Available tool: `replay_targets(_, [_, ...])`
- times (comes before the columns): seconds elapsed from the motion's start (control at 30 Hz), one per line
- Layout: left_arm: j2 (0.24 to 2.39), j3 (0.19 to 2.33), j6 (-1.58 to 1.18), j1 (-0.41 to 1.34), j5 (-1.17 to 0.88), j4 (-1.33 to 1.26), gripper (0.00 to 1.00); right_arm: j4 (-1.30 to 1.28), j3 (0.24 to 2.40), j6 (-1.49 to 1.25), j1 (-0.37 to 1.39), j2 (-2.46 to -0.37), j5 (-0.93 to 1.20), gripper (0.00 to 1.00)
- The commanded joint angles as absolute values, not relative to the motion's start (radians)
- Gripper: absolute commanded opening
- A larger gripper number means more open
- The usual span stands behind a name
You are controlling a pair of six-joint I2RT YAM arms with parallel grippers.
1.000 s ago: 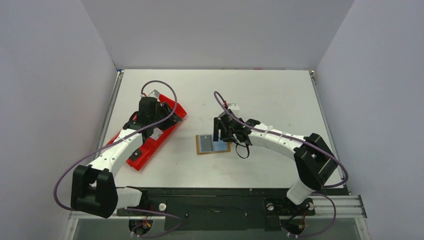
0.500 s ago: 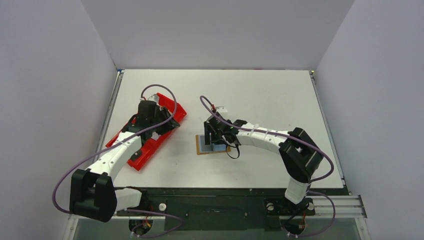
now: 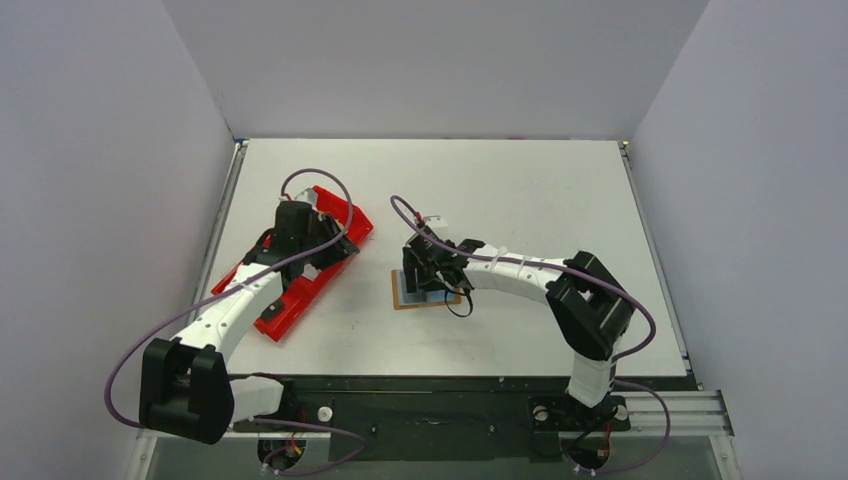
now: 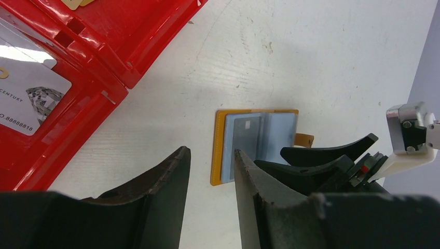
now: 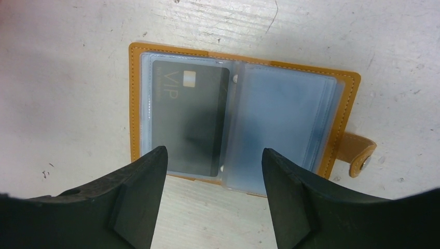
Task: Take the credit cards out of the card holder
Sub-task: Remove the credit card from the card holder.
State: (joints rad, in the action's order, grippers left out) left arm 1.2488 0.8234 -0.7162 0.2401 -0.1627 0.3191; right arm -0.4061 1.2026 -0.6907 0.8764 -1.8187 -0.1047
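Holder [image 5: 134, 104] shows one dark card [image 5: 189, 119].

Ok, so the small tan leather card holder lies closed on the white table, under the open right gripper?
Not closed: the right wrist view shows the small tan leather card holder lying open, a dark VIP card showing inside. It is on the white table, under the open right gripper.
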Motion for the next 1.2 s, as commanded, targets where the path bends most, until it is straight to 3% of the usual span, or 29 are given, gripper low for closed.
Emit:
replay_targets(0.0, [1.237, 0.826, -0.696, 0.233, -0.178, 0.304, 0.34, -0.412, 1.245, -0.678, 0.890, -1.825, -0.129, 0.62])
replay_targets(0.3, [1.232, 0.817, -0.701, 0.232, -0.182, 0.301, 0.34, -0.432, 1.284, -0.666, 0.911, -1.849, -0.135, 0.52])
replay_targets(1.17, [1.252, 0.811, -0.707, 0.232, -0.202, 0.291, 0.34, -0.503, 1.369, -0.644, 0.934, -2.004, -0.130, 0.46])
